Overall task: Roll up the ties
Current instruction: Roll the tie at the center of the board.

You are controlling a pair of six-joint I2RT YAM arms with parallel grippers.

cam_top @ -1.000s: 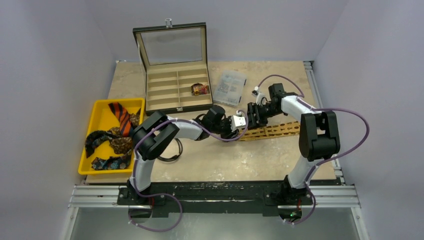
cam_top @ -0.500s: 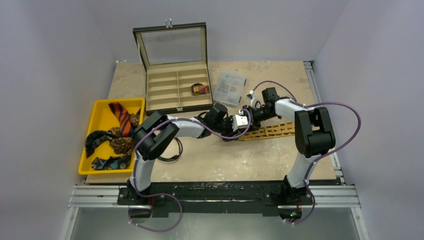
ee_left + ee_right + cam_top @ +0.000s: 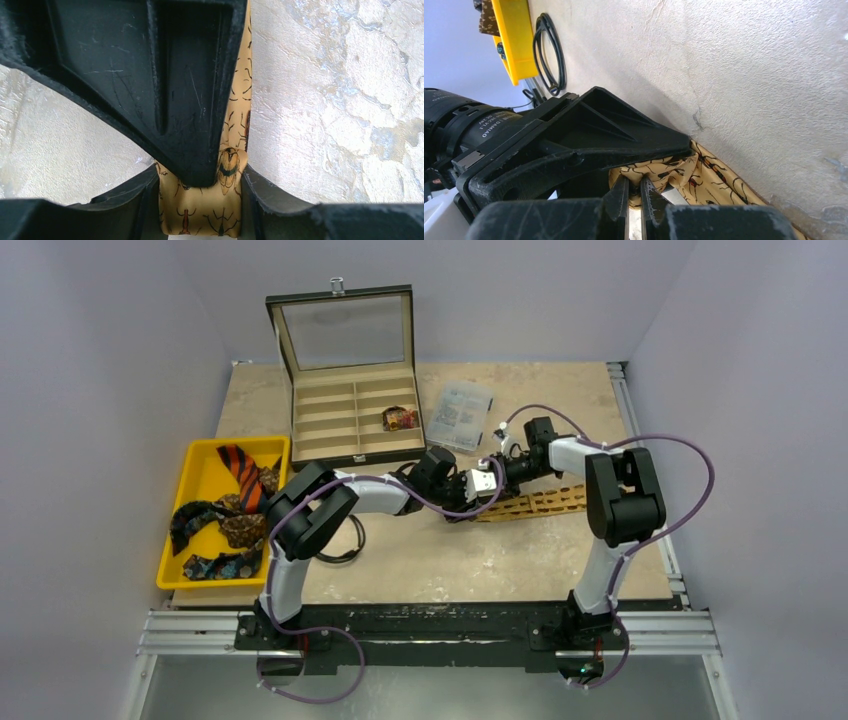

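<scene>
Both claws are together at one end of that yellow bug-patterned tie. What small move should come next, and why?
Probably the right gripper should turn the pinched end over to start the roll. It is shut on the end of the tan-gold tie, the left gripper grips that end too, and the rest lies flat, unrolled.

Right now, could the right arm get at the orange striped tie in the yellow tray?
Probably not: the tray sits far left beyond the left arm, and the right gripper is shut on the tan-gold tie.
</scene>
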